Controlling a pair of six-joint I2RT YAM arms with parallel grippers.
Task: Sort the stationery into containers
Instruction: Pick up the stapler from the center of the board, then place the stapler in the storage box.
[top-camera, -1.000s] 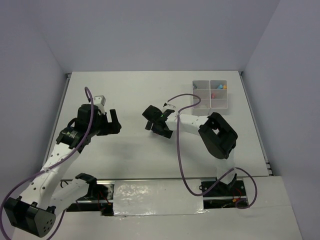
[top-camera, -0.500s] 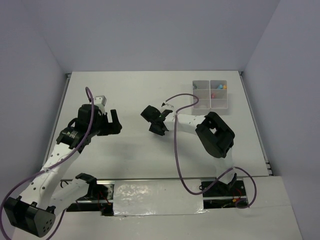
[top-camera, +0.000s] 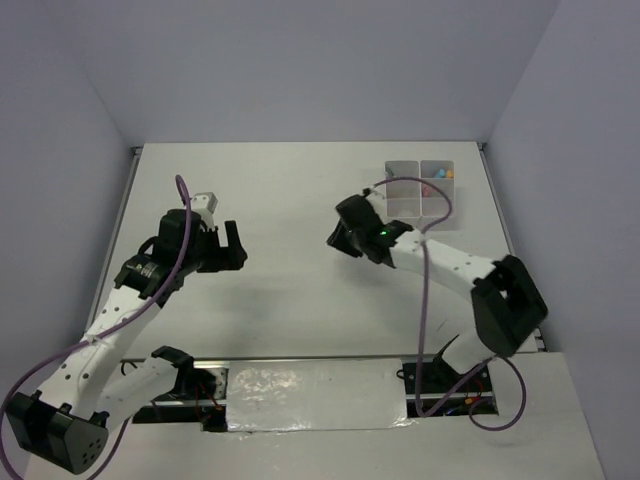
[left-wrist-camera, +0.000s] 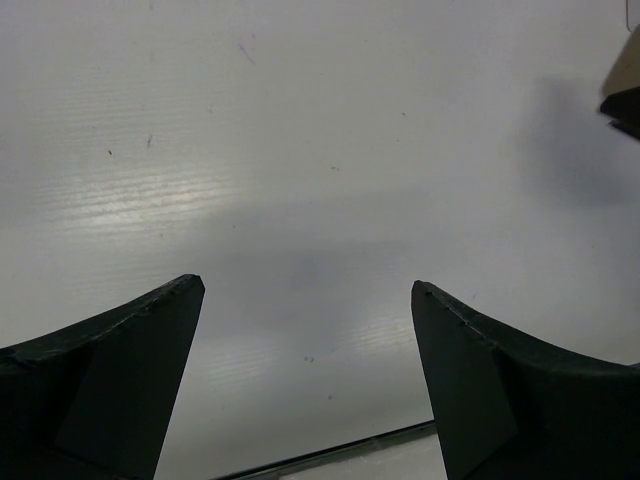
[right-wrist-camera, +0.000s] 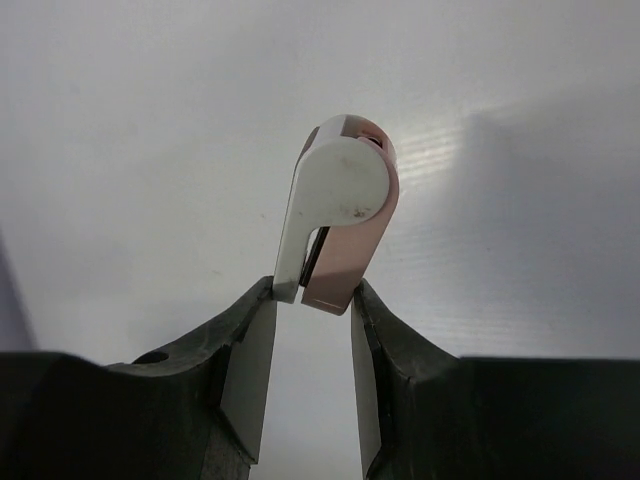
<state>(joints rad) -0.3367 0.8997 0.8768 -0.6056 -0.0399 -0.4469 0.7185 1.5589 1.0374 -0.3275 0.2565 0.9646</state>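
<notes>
Black left gripper (top-camera: 232, 245): jaws spread wide with nothing between them; it hangs over bare worktop (top-camera: 280, 300), much where it was a second ago.
White worktop, middle: the right arm has left this spot, where it stood a second ago with its jaws wide.
Right gripper (right-wrist-camera: 312, 300): now clamped on the lower end of a white-and-pink piece (right-wrist-camera: 340, 215), which looks clear of the surface; it has swung right and is near the box.
White-and-pink piece: possibly a tape dispenser; from above it is hidden under the gripper.
Translucent box (top-camera: 388, 190): at the far right of the worktop, with a few coloured pieces (top-camera: 437, 178) already in its far compartments.
Meaning: the pick looks done and the carry is under way; the drop into a compartment is not yet made.
</notes>
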